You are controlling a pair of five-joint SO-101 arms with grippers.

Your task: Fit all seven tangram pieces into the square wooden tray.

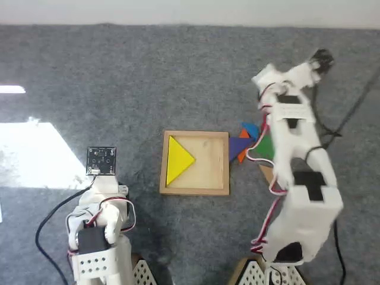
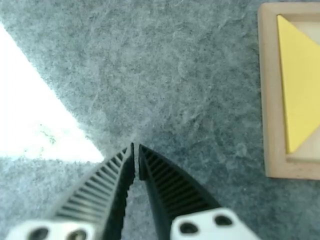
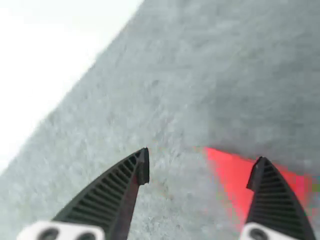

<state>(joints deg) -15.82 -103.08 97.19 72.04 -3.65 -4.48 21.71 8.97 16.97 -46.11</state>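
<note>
Progress is standing at an early stage. One large yellow triangular piece is lying flat inside the square wooden tray, with its long edge running along the tray wall on the left arm's side. The remainder of the tray floor is showing bare wood.

Loose pieces are lying in a cluster on the grey felt-covered tabletop, just beside the tray's opposite wall. They include a dark blue triangular piece closest to the tray, a light blue piece, a small orange piece and a green piece. The right arm is passing over this cluster and hiding part of it, so a full count cannot be taken. A flat red piece is also lying on the tabletop.

The right gripper is hanging released, fingers spread wide and holding nothing. One finger is overlapping the red piece and the other is over bare felt. Contact with the piece cannot be confirmed.

The left gripper is sitting clenched and empty, low over bare felt, well apart from the tray.

Assessment: one piece of seven is seated and six are outstanding. The right arm appears to be lining up on the red piece.
</note>
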